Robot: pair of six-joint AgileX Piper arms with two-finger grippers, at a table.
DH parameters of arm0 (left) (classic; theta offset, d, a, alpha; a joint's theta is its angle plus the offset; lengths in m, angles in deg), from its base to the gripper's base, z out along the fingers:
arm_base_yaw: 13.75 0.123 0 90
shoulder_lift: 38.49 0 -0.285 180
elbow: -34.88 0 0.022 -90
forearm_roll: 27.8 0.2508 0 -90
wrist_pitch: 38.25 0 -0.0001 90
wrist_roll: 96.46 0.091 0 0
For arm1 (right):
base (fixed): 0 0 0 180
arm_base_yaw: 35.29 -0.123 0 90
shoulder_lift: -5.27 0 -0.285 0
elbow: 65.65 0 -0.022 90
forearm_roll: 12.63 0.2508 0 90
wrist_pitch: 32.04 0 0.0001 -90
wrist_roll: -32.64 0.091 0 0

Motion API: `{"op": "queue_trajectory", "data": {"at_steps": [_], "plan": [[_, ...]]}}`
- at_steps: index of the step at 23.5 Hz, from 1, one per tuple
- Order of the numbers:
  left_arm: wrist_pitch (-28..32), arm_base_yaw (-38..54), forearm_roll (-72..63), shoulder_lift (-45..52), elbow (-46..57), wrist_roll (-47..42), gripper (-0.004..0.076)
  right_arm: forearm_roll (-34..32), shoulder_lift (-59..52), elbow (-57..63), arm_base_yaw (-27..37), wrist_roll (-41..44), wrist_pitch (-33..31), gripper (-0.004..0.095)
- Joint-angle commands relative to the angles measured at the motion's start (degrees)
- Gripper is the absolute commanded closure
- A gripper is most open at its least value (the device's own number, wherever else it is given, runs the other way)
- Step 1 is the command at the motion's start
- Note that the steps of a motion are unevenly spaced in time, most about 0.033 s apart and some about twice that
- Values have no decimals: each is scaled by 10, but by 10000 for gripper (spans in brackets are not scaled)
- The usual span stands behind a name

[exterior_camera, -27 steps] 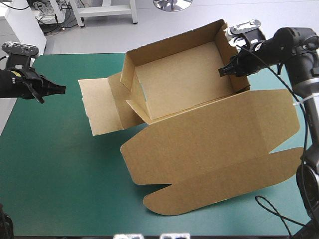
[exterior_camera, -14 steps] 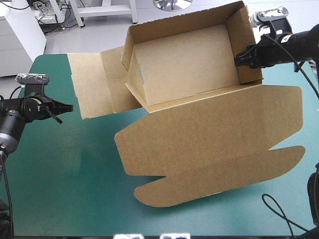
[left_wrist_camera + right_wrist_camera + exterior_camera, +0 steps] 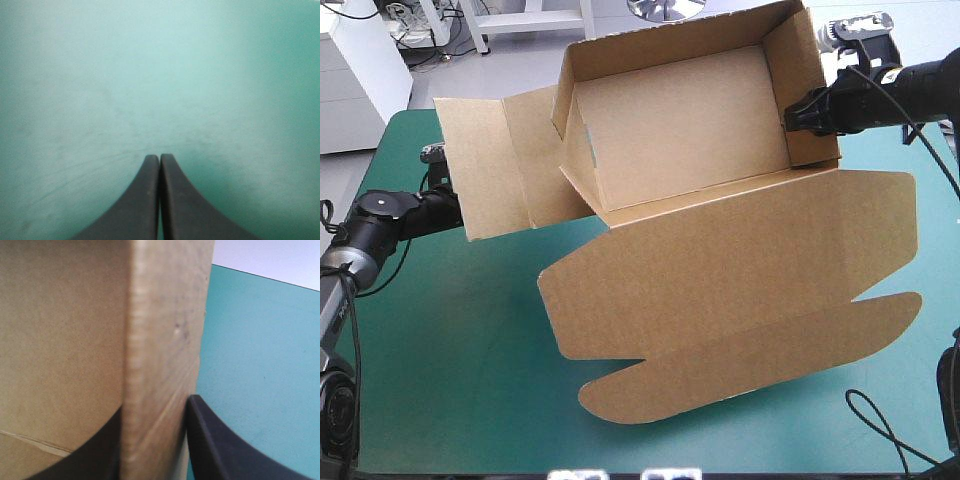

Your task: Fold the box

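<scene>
Holding the brown box (image 3: pixel 680 130) by its right side wall (image 3: pixel 160 330), the right gripper (image 3: pixel 157 412) has its black fingers (image 3: pixel 220 455) pinched almost shut on the board, with one finger inside the wall and one outside. The box sits toward the far right part of the teal-green tabletop (image 3: pixel 450 380). Its tray end looks tipped up a bit, though I can't be sure.

Some of the job is done: the back wall and both side walls stand up, so there is a tray shape. Some is left. The big lid (image 3: pixel 740 270), with its rounded tuck flap, lies open and flat toward the near edge. A long side flap (image 3: pixel 485 170) sticks out on the left – it is not folded in yet.

The left gripper (image 3: pixel 160 159) is low by that flap. Its fingers are pressed together with nothing in them – only bare cover lies ahead. From above, its tip is hidden behind the flap. I think that left flap needs folding in next.
</scene>
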Motion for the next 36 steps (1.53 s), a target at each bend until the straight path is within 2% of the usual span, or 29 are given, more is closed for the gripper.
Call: {"op": "queue_trajectory", "data": {"at_steps": [1,3,6,11,23,26,30,33,36], "plan": [[-70,0,-176,20,-14,104,734,33,-29,-17,2,-1,-6,927],[-134,0,-232,20,-15,117,734,27,-29,-17,2,-1,-6,927],[-230,0,-243,20,-32,117,734,6,-29,-17,2,-1,-6,927],[-346,0,-312,20,-73,117,734,-13,-28,-17,1,5,-6,927],[-346,-83,-320,27,-90,94,734,-28,-13,-17,1,11,-5,927],[-346,-87,-325,28,-95,96,734,-46,-8,-17,1,15,-5,927],[-346,-92,-320,28,-110,90,729,-39,-2,-17,1,15,-5,927],[-346,-98,-318,28,-124,80,699,-40,2,-17,1,15,-5,927],[-346,-105,-318,28,-136,79,628,-39,7,-17,1,15,-5,927]]}}
